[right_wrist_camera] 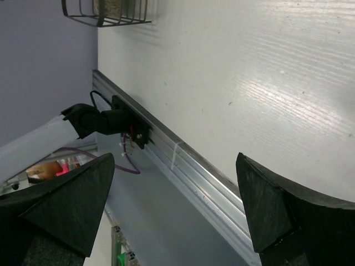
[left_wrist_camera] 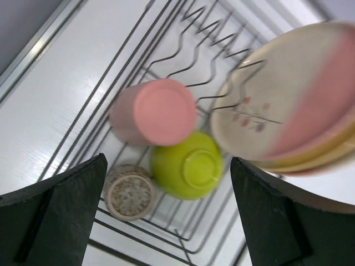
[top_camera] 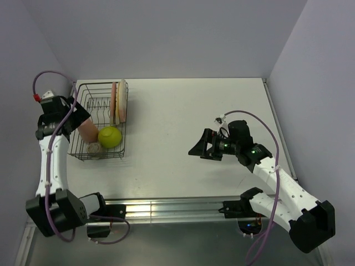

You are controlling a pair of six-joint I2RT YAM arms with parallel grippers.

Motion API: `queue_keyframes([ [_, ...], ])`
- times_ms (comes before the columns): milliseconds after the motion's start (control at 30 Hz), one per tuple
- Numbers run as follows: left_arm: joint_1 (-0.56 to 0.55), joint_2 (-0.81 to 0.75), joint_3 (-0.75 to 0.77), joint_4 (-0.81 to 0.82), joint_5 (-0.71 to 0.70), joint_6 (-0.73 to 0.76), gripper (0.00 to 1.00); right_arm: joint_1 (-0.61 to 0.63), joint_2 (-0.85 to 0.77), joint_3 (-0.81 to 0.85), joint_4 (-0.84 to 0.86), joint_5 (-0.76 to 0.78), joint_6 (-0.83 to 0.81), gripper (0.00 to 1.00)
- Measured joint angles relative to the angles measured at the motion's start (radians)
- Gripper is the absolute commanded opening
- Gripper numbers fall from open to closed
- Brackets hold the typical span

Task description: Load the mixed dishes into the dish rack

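The black wire dish rack (top_camera: 81,151) stands at the table's left. Three cream plates (top_camera: 119,101), part pink or yellow, stand upright in its prongs. The salmon-pink cup (top_camera: 87,132), the lime-green bowl (top_camera: 110,136) and the tiny grey speckled dish (top_camera: 94,149) lie in the rack's near part, the cup on its side, the others upside down. My left gripper (top_camera: 79,117) hovers open and empty over the rack. Its wrist view shows the cup (left_wrist_camera: 161,113), bowl (left_wrist_camera: 188,164), dish (left_wrist_camera: 130,192), plates (left_wrist_camera: 294,94) and rack wires (left_wrist_camera: 183,50) below the gripper (left_wrist_camera: 168,166). My right gripper (top_camera: 195,147) is open and empty over the table's middle right.
The white table (top_camera: 183,111) is walled on the left, back and right. A metal rail (top_camera: 177,208) runs along its near edge. The right wrist view shows the gripper (right_wrist_camera: 175,160), the rail (right_wrist_camera: 183,160), bare table (right_wrist_camera: 249,66) and a corner of the rack (right_wrist_camera: 105,16).
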Motion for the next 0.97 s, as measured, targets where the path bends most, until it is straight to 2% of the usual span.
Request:
queue_keyframes([
  [200,0.001,-0.261,-0.004,0.002,0.134,-0.068,0.99,-0.002,-0.034,-0.058,-0.007,0.039,-0.009,0.99],
  [367,-0.011,-0.510,-0.108,0.193,0.453,-0.217,0.99,-0.002,-0.166,-0.166,0.016,0.037,0.015,0.99],
  [500,-0.150,-0.552,-0.217,0.341,0.629,-0.345,0.99,-0.002,-0.270,-0.216,0.029,0.035,0.042,0.99],
  [600,-0.328,-0.549,-0.301,0.442,0.654,-0.421,0.99,-0.002,-0.345,-0.262,0.056,0.030,0.070,1.00],
  [767,-0.766,-0.463,-0.380,0.608,0.639,-0.506,0.99,-0.002,-0.460,-0.334,0.059,0.034,0.124,1.00],
  [933,-1.323,-0.266,-0.340,0.650,0.412,-0.455,0.99,-0.002,-0.566,-0.388,0.063,0.037,0.180,1.00],
  [967,-1.394,-0.242,-0.338,0.661,0.374,-0.448,0.99,-0.002,-0.600,-0.402,0.064,0.037,0.189,1.00],
])
